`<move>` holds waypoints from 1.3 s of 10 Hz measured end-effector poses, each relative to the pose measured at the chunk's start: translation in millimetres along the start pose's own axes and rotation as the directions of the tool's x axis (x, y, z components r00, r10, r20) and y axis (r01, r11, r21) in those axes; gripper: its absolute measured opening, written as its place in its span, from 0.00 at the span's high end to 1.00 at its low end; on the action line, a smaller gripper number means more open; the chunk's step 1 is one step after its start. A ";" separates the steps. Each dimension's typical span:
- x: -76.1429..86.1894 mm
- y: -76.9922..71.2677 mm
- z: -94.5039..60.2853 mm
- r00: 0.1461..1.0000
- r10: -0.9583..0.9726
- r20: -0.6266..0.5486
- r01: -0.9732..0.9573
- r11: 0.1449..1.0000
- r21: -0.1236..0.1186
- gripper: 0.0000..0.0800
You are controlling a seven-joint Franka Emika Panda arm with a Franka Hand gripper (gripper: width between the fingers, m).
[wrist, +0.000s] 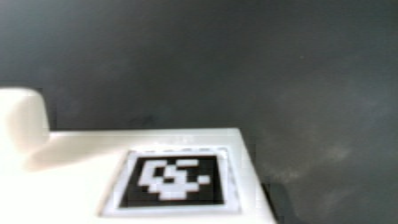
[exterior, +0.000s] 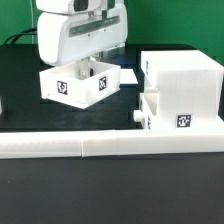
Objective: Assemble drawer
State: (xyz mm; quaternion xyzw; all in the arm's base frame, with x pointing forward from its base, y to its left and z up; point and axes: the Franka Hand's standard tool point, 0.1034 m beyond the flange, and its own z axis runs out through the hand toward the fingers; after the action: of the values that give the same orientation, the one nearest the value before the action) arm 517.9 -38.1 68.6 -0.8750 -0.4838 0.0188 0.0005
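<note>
The tool (exterior: pixel 90 63) hangs low over the desk (exterior: pixel 20 85) with its fingers down at 1 open tray (exterior: pixel 78 84), likely for fitting into the casing (exterior: pixel 185 85); the hold itself is hidden, but its fingers are nearly closed.

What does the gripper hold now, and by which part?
It cannot be told: the fingers are down at the loose tray, but the hold itself is hidden.
</note>
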 end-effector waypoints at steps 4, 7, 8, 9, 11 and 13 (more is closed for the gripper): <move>-0.3 4.7 -0.9 0.973 -0.229 0.004 0.229 0.973 0.008 0.95; -1.7 8.4 6.2 0.877 -0.480 0.010 0.480 0.877 0.006 0.95; 0.2 9.6 8.3 0.874 -0.487 0.009 0.487 0.874 0.006 0.95; -1.0 9.0 9.1 0.875 -0.484 0.009 0.484 0.875 0.009 0.95; -1.7 8.5 10.3 0.875 -0.484 0.010 0.484 0.875 0.011 0.95; 4.6 10.9 10.5 0.882 -0.472 0.007 0.472 0.882 0.007 0.95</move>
State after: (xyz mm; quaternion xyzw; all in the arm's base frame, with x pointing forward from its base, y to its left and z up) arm 529.2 -40.2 57.8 -0.7308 -0.6821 0.0233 0.0051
